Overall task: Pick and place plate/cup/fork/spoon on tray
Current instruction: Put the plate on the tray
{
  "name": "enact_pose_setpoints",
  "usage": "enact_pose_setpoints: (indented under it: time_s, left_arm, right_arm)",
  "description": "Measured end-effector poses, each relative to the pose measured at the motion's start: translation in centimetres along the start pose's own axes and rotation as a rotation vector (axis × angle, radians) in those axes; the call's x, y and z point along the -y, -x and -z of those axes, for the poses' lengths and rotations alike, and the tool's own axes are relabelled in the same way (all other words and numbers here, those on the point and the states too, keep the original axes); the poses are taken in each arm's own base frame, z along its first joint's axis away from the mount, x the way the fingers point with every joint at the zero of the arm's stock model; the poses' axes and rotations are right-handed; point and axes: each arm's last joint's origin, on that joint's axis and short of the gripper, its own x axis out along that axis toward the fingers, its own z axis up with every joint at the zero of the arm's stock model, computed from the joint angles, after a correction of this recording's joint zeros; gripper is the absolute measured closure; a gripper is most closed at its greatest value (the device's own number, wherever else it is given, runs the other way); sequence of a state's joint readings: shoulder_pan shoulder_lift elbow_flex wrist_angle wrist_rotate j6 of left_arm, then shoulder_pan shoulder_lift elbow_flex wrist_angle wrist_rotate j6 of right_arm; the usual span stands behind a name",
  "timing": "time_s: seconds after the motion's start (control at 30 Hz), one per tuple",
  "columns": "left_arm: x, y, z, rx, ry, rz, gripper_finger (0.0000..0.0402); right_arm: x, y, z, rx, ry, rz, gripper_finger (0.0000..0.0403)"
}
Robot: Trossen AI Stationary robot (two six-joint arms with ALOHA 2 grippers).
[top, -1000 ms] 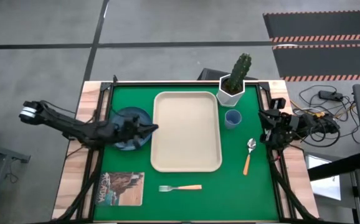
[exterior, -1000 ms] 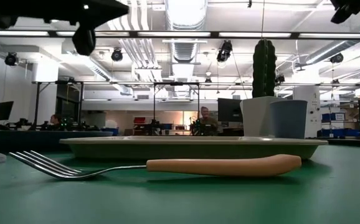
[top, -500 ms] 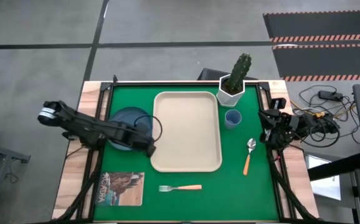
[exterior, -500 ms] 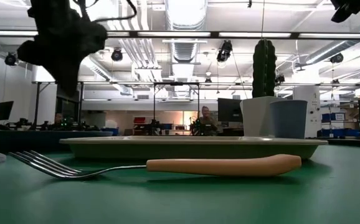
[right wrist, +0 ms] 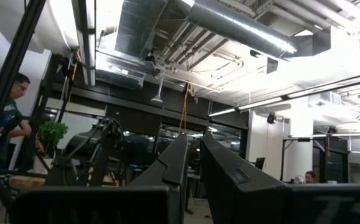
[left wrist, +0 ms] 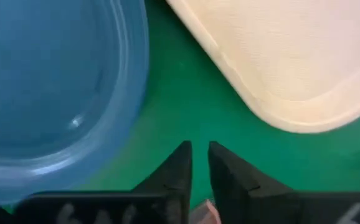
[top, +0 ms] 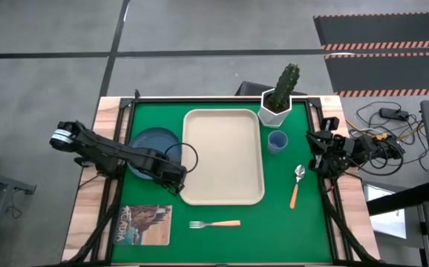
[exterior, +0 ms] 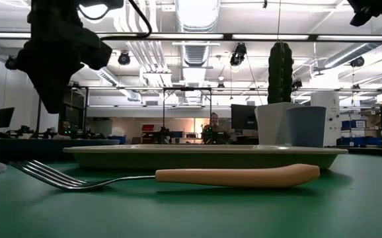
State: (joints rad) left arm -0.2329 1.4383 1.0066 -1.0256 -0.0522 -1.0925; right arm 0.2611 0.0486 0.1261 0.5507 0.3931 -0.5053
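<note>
Green felt tabletop, smooth cream tray [top: 223, 156] at centre — empty. Left gripper [top: 177, 178] over the gap between glossy round plate [top: 149, 141] and tray, fingers nearly closed, holding nothing. Right gripper [right wrist: 191, 158] parked at the table's right edge, also narrow. Risk: slick raised rim slipping from a shallow pinch — or nudging the tray.

The left pincer [left wrist: 199, 163], fingers nearly together, hangs over the green counter [left wrist: 186, 99] between the plate [left wrist: 49, 81] and the tray [left wrist: 292, 56].

left pincer [top: 179, 180] swung off plate [top: 146, 145] — now between plate, tray [top: 223, 157] corner
</note>
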Motion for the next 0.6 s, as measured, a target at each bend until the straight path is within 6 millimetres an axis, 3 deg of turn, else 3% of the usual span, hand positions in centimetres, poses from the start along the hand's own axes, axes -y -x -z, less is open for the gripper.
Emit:
enact_pose_setpoints:
  time_s: [0.27,0.6]
  left_arm:
    - [-1.8,-2.6,0.3,0.049,-0.021,-0.118,0.0273]
    - [-3.3,-5.5,0.7,0.099,-0.006,-0.145,0.0268]
  right_arm:
    - [-0.1,0.0,0.1,-0.012,-0.015,-0.007,0.0370]
    - [-0.1,0.0,0.2,-0.019,-0.033,-0.009,0.0370]
